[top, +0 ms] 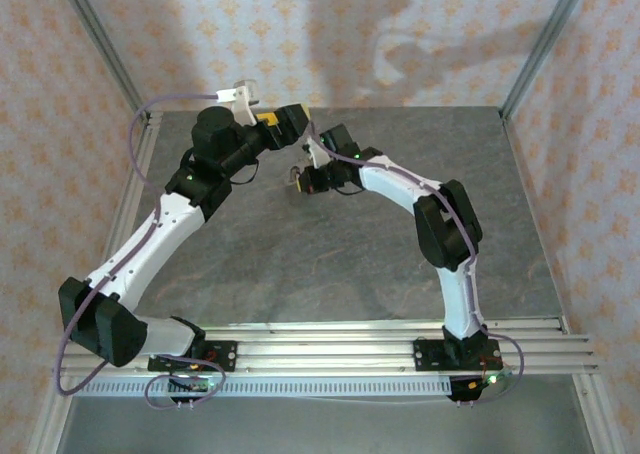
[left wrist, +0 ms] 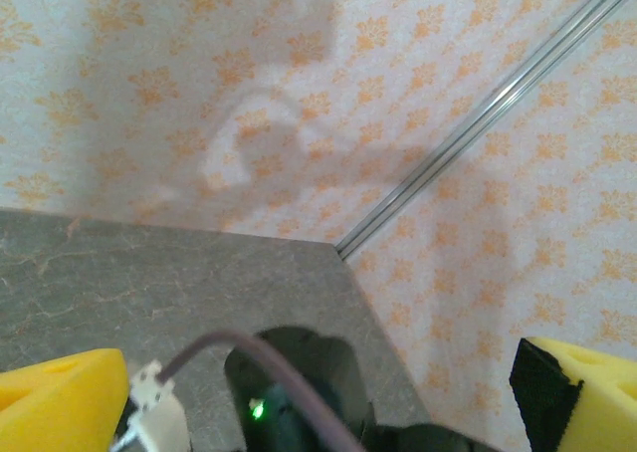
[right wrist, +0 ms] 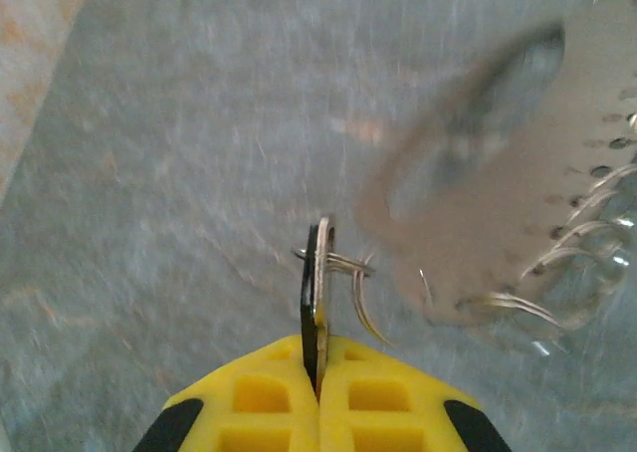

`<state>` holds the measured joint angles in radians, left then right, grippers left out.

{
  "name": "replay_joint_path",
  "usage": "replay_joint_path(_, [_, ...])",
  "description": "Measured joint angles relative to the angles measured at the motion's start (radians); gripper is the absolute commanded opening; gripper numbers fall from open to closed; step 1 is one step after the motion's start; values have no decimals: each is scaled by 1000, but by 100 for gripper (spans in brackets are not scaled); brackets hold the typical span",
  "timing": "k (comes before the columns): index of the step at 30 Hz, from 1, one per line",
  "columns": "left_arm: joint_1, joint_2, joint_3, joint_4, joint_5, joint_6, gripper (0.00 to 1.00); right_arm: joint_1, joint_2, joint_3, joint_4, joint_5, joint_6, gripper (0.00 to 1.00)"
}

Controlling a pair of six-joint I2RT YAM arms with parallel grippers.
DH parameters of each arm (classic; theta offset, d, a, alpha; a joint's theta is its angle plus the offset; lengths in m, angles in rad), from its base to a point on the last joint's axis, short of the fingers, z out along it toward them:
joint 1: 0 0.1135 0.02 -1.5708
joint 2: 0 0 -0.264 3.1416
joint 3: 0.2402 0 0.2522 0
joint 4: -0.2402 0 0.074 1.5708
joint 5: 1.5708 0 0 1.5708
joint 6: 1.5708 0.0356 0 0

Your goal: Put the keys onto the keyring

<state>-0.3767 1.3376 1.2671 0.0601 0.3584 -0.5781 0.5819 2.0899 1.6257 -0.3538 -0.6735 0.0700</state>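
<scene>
Now: my right fingers (right wrist: 264, 397) pinch the key (right wrist: 317, 293) edge-on, keyring (right wrist: 348, 266) wire crossing its far end.
Left fingers (left wrist: 55, 402): spread apart, empty.
Next: likely letting go of the key.

A grey, marble-veined stone-look tabletop (top: 330, 264) fills the floor of the cell, and in the right wrist view it (right wrist: 169, 173) is blurred. Pale wallpaper with a repeating orange floral motif (top: 330, 24) covers the back and side walls, and soft grey shadows (top: 420, 49) lie across the back wall. Two slim silver aluminium posts, one at the left rear corner (top: 103, 44) and one at the right rear corner (top: 547, 44), rise slanting outward. Silver slotted aluminium rails (top: 330, 346) run along the near edge, with a white toothed plastic strip (top: 320, 386) just in front of them.
</scene>
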Motion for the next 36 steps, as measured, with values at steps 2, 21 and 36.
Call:
replay_joint_path(2, [0,-4,-4,-1,0,-2,100,0,-23,-85,20,0,17,0])
replay_joint_path(21, [0,-1,-21,-2,3,-39,100,-9,-156,-443,215,-1,119,0])
replay_joint_path(36, [0,30,8,-52,25,-32,100,53,-616,-748,167,3,160,88])
